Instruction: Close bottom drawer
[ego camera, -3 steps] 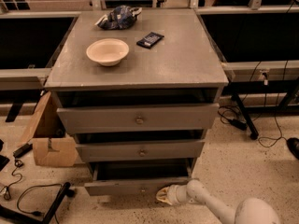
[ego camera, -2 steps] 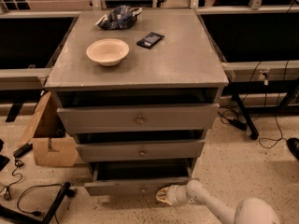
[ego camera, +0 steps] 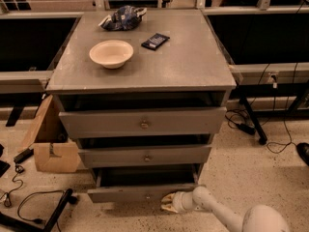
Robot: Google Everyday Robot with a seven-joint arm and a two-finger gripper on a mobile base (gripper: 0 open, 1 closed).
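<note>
The grey cabinet has three drawers, all pulled out a little. The bottom drawer (ego camera: 140, 192) has the slimmest front panel and stands out the farthest, with its dark inside showing above the panel. My gripper (ego camera: 167, 202) is low at the right part of that front panel, touching or just in front of it, near the floor. My white arm (ego camera: 217, 210) runs from the gripper to the lower right corner. The drawer's knob is visible just left of the gripper.
On the cabinet top (ego camera: 193, 66) lie a cream bowl (ego camera: 111, 53), a dark flat device (ego camera: 155, 40) and a crumpled blue bag (ego camera: 121, 18). A cardboard box (ego camera: 50, 144) stands left of the cabinet. Cables (ego camera: 34, 202) lie on the floor at left and right.
</note>
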